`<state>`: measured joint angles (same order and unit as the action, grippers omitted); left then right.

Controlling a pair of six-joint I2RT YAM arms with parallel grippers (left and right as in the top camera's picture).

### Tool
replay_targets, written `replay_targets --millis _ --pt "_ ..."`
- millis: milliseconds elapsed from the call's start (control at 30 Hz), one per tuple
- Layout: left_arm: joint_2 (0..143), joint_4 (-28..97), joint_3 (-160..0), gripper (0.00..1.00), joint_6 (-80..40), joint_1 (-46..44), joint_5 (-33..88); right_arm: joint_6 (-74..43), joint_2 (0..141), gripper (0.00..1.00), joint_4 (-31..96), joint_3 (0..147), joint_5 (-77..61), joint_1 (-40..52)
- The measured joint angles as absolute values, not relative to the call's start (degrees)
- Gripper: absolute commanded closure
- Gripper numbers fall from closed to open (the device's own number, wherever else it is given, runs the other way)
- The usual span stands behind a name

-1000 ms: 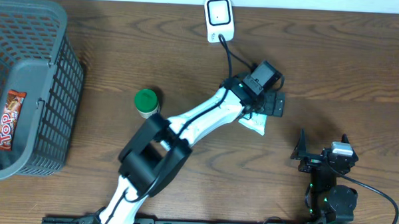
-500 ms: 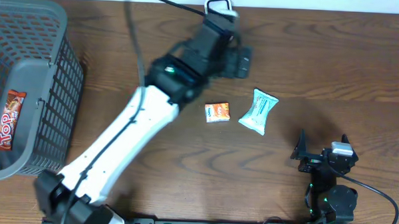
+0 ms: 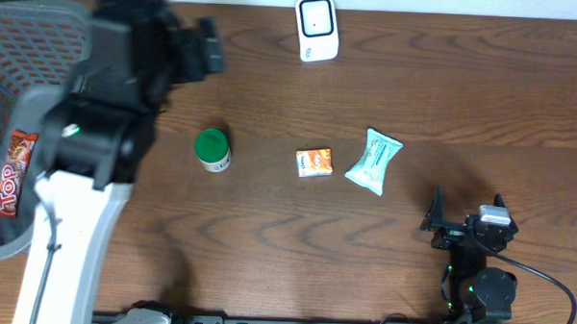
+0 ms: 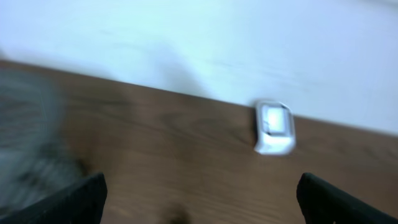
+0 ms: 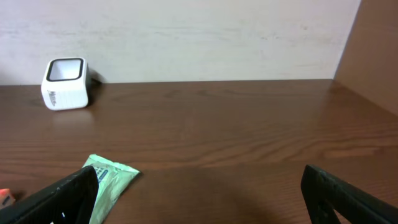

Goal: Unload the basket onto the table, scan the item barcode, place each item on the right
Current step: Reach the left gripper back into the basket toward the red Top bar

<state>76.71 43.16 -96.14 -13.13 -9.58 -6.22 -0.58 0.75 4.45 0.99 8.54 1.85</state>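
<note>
One white barcode scanner [image 3: 315,26] stands at the far edge of the wooden worktop [image 3: 464,101], about halfway along it, close to the wall [image 5: 186,37].

Three loose items lie in a row across the middle of the worktop, none touching another:
- one green-lidded jar [image 3: 212,148] on the left, upright
- one small orange packet [image 3: 314,162] in the centre
- one pale green packet [image 3: 373,161] just to its right, lying at a slant

One grey mesh basket [image 3: 40,124] fills the left edge. It holds one red Top bar [image 3: 9,171] against its left side.

There are two arms. The left arm [image 3: 75,203] rises blurred over the basket's right side. The left gripper [image 3: 191,51] is up near the far left corner, well apart from the scanner and from every item. In the left wrist view its two fingers [image 4: 84,198] stand wide apart with nothing between them, and the scanner shows ahead by the wall.

The right gripper [image 3: 466,221] sits near the near right corner. In the right wrist view its two fingers [image 5: 65,198] are likewise spread wide and empty. The pale green packet lies just ahead to their left and the scanner is far off at the wall.
</note>
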Motion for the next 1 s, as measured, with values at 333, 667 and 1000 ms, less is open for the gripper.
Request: replay_targets --millis 333,667,1000 --pt "72.71 53.12 -96.14 0.02 -13.72 7.7 -6.42 -0.58 0.75 0.01 4.45 0.99 8.54 1.85" --pt "72.97 59.68 -96.14 0.01 -17.8 21.34 -6.42 -0.58 0.75 0.01 4.45 0.99 8.54 1.85" --pt "75.02 59.9 -95.5 0.02 -17.37 24.36 -7.55 -0.58 0.75 0.01 4.45 0.99 8.54 1.85"
